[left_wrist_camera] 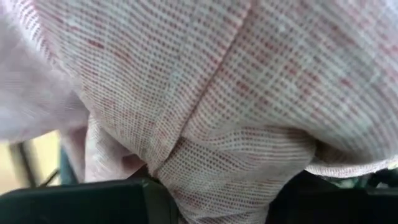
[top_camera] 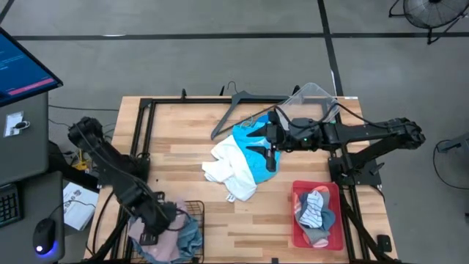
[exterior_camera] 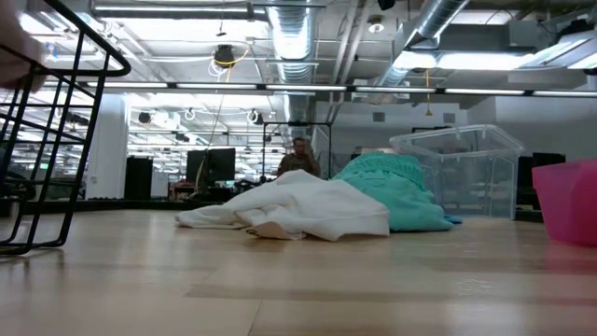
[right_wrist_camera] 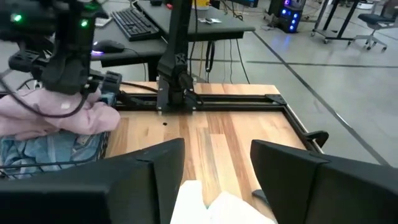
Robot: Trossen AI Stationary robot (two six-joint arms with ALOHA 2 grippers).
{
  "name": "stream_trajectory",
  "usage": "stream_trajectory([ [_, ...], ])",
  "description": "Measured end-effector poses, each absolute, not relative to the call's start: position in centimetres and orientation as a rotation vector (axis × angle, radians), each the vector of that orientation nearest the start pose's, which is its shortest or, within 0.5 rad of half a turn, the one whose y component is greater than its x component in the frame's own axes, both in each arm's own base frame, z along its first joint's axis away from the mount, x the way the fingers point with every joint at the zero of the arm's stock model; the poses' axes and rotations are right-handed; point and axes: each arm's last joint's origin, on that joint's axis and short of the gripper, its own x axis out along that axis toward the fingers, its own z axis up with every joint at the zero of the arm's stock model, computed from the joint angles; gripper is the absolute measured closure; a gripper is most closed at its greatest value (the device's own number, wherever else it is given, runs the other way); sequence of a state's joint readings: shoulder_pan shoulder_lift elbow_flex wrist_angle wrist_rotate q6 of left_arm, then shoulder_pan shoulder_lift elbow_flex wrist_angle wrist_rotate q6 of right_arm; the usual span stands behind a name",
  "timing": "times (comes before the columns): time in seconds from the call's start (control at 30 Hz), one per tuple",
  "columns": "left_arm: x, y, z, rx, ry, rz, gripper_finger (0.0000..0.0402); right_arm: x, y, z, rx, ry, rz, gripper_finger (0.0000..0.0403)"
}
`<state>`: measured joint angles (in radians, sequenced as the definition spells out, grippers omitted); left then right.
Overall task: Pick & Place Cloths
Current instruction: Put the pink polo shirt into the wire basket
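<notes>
My left gripper (top_camera: 152, 233) is down in the dusty pink cloth (top_camera: 165, 246), which is heaped with blue denim (top_camera: 192, 236) in a wire basket (top_camera: 192, 209) at the table's near left corner. The pink weave (left_wrist_camera: 217, 93) fills the left wrist view. My right gripper (top_camera: 271, 163) is partly open and points nearly sideways above the bright turquoise cloth (top_camera: 253, 143), touching nothing. A crumpled white cloth (top_camera: 231, 172) lies against the turquoise one's left side, both heaped on the table. Striped and grey-blue socks (top_camera: 315, 209) lie in a red bin (top_camera: 297, 220). My left gripper is shut on a bunched fold of the pink cloth (left_wrist_camera: 211, 186), pinched between the two fingers (left_wrist_camera: 93, 202) from above. The creases run together at the fingers. The rest of the cloth (right_wrist_camera: 56, 115) lies heaped on the denim (right_wrist_camera: 43, 149) in the basket.
A grey hanger (top_camera: 231, 106) and a clear plastic box (top_camera: 315, 99) lie at the far edge. The red bin stands near the right edge. Bare wood shows between the basket and the bin. A black frame borders the table. A person (exterior_camera: 298, 159) stands far behind.
</notes>
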<state>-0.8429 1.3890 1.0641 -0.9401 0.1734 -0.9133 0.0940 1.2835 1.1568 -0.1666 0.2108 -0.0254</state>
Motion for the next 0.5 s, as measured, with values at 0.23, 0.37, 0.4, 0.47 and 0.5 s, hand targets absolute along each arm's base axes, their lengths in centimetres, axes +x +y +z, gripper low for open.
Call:
stream_trajectory([
  [0.23, 17.4, -19.9, 22.9, -0.115, 1.56, -0.381, 0.0286, 28.7, 1.7, 35.7, -0.07, 0.302, -0.125, 0.0223],
  [0.37, 17.7, -19.9, 22.1, 0.017, 1.564, -0.47, 0.0286, 28.6, 1.7, 35.5, -0.075, 0.322, -0.125, 0.0223],
  [0.4, 17.7, -19.9, 22.0, 0.068, 1.557, -0.513, 0.0286, 28.6, 1.6, 35.4, -0.077, 0.326, -0.127, 0.0224],
  [0.47, 17.7, -19.9, 21.9, 0.161, 1.534, -0.597, 0.0286, 28.6, 1.6, 35.4, -0.081, 0.333, -0.128, 0.0225],
  [0.5, 17.7, -19.9, 21.9, 0.208, 1.517, -0.633, 0.0285, 28.6, 1.5, 35.4, -0.08, 0.336, -0.131, 0.0226],
])
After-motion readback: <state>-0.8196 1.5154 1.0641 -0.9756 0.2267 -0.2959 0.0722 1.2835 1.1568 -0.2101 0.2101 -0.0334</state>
